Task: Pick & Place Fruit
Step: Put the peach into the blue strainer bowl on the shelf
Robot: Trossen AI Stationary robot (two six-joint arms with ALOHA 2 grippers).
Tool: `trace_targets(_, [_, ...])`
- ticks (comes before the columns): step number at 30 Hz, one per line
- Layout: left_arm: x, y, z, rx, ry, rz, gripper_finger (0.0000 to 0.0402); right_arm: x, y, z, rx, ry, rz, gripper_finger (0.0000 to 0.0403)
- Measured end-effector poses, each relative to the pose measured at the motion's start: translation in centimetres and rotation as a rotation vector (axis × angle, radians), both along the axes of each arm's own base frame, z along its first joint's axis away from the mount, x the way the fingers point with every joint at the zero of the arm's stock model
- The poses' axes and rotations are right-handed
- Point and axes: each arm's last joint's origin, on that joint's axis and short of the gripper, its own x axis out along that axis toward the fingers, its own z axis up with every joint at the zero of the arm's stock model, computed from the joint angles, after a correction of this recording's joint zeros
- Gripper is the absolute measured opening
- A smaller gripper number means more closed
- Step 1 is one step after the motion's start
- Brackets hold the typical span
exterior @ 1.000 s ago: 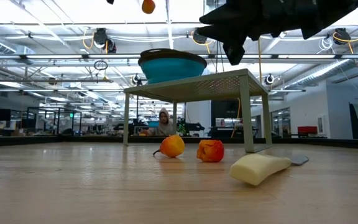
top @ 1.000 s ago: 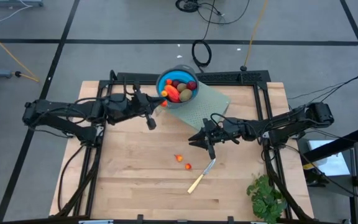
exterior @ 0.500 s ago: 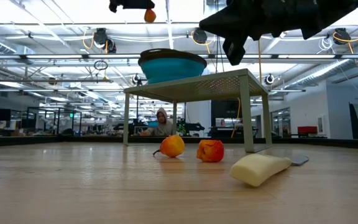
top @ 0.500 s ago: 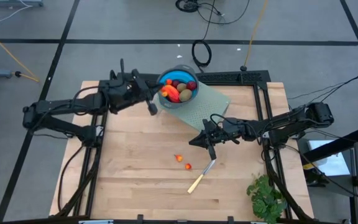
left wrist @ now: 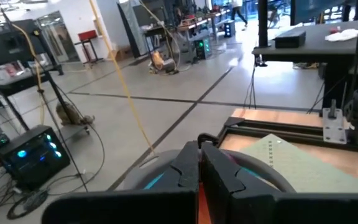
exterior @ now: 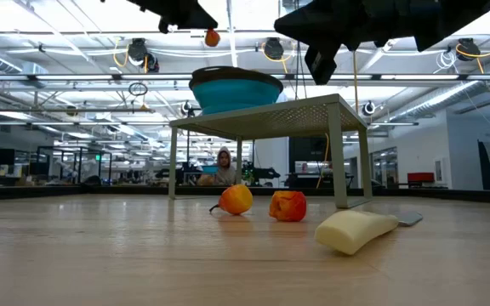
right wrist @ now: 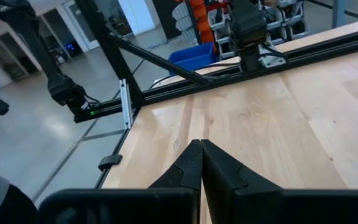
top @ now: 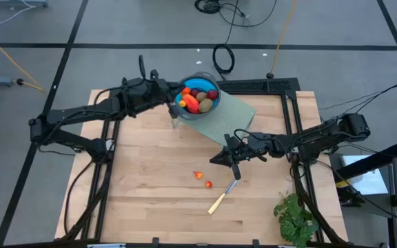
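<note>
1. Most of the fruit is seen already gathered in the blue bowl [top: 197, 96], which stands on a green perforated stand [top: 230, 114] near the far edge of the tabletop [top: 150, 200]; ovals, dark red balls and the longer red-orange piece [top: 191, 103] are piled there.
2. The longer piece is laid diagonally, from far left to near right; which end leads cannot be told.
3. The left gripper [top: 176, 103] is held at the bowl's left rim, clenched on a small orange-red fruit [exterior: 213, 37], judged about to be dropped in.
4. Two tiny orange-red pieces [top: 203, 179] are left on the boards near the middle, just beside the knife [top: 224, 194].
5. The right gripper [top: 234, 165] is clenched on nothing, hovering above the knife.
</note>
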Motion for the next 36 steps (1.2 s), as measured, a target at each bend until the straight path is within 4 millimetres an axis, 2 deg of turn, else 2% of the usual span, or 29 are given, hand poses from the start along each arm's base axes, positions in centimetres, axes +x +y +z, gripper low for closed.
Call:
trace_targets(13, [1.6, 1.7, -1.8, -0.02, 0.04, -0.035, 0.0, -1.0, 1.3, 1.1, -0.146, -0.055, -0.009, 0.0])
trace_targets(19, [1.7, 2.3, -2.0, -0.018, 0.036, -0.026, 0.0, -2.6, 2.0, 1.9, -0.238, -0.01, -0.08, 0.0])
trace_targets(36, [1.8, 2.8, -2.3, -0.018, 0.044, -0.038, 0.0, -7.6, 2.7, 4.1, -0.332, 0.074, -0.173, 0.0])
